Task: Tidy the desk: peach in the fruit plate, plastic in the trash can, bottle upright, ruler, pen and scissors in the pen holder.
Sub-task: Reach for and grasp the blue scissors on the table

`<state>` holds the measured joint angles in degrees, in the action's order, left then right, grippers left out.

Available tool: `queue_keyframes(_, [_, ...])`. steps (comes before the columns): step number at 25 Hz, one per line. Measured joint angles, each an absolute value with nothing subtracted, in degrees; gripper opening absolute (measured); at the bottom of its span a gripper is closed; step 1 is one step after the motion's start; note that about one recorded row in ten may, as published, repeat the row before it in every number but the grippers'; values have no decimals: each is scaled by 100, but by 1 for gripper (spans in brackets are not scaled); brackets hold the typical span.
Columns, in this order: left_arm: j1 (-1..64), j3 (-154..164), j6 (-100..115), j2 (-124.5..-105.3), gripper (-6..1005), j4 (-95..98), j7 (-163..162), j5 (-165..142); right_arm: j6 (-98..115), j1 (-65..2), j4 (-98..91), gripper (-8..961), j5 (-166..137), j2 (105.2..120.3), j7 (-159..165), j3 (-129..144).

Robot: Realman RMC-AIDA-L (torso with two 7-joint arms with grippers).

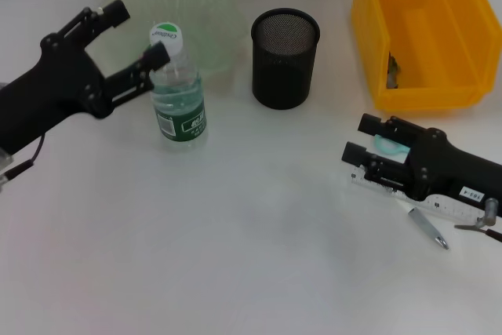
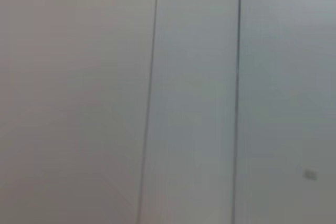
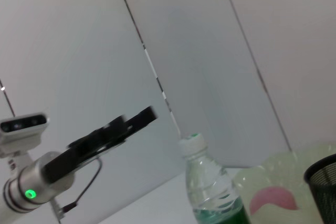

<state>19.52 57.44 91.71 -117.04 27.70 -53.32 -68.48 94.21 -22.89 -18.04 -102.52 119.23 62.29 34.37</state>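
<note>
The clear bottle (image 1: 179, 92) with a green label stands upright left of centre; it also shows in the right wrist view (image 3: 210, 187). My left gripper (image 1: 137, 33) is open beside the bottle's cap, its near finger clear of the neck. A pink peach (image 3: 273, 200) lies in the pale green fruit plate (image 1: 205, 7). The black mesh pen holder (image 1: 285, 58) stands in the middle. My right gripper (image 1: 365, 140) hovers open over the white ruler (image 1: 378, 183), a teal piece between its fingers. The pen (image 1: 429, 227) and scissors (image 1: 480, 227) lie by its arm.
A yellow bin (image 1: 439, 88), the trash can, stands at the back right with a small dark thing (image 1: 392, 68) inside. White tabletop stretches across the front and middle. The left wrist view holds only a grey wall.
</note>
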Motion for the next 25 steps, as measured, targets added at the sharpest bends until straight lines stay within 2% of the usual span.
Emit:
queue_keyframes(5, [1947,5851,9793,-11301,859,2909,-5930,-7685,9545,-2266,-2138,717,-10249,11862,6708,3283])
queue_keyframes(7, [1960,5846,9882,-11238,859,2923,-6097,-8019,9608,-2259,-2649,717,-10344,11820,7289,3317])
queue_keyframes(11, [1944,5819,9881,-11247,859,2991,-6317,-8464,9927,-2269,-4431,716,-10954,11773,8969,3419])
queue_keyframes(18, [1954,5869,9895,-11279,859,3010,-6351,-8762,10707,-2625,-7738,716,-12305,11893,11631,3932])
queue_keyframes(25, [1996,5876,9834,-11331,859,3042,-6461,-9082,10942,-3126,-9133,688,-14163,11913,12585,5136])
